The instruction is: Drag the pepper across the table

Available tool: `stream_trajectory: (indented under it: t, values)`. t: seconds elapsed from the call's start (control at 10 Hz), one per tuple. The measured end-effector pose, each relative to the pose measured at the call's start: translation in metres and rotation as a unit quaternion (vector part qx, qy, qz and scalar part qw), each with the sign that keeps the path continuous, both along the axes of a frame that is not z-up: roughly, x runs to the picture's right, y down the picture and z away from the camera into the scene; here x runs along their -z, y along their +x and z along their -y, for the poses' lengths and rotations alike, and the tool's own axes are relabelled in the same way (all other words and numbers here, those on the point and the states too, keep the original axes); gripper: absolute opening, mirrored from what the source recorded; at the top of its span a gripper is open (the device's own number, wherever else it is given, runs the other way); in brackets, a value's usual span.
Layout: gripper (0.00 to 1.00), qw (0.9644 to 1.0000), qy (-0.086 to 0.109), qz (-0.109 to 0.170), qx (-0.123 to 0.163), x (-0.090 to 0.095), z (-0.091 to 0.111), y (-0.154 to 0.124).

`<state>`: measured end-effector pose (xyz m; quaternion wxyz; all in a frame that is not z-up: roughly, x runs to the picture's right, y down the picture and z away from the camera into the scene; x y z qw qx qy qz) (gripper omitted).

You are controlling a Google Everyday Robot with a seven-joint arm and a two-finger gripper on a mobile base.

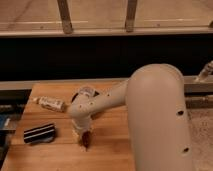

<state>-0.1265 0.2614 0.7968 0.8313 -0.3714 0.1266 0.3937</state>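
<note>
Found the pepper (pixel 87 140) lying on the table (pixel 50 157), left of centre toward the near edge. Noted the gripper (pixel 82 133) pointing down at table level, on or just beside the pepper; judged this low stance suited to gripping it. Could not tell the gripper's state, nor confirm contact. Recorded block (pixel 40 133) left and bottle (pixel 50 103) farther back, both apart.

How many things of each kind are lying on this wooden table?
Dark-red pepper: 1, at the tip of the gripper
Black-and-white striped block: 1
Pale bottle lying down: 1
Round container, partly hidden: 1
Total: 4
</note>
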Motion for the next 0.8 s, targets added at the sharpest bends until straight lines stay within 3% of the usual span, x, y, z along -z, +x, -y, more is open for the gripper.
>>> stream_trajectory:
  t: [0.4,0.8]
  values:
    - [0.03,0.9997,0.011,-0.023,0.0,0.0,0.001,0.005]
    - [0.0,0.9992,0.017,-0.033,-0.016,-0.012,0.023,0.027]
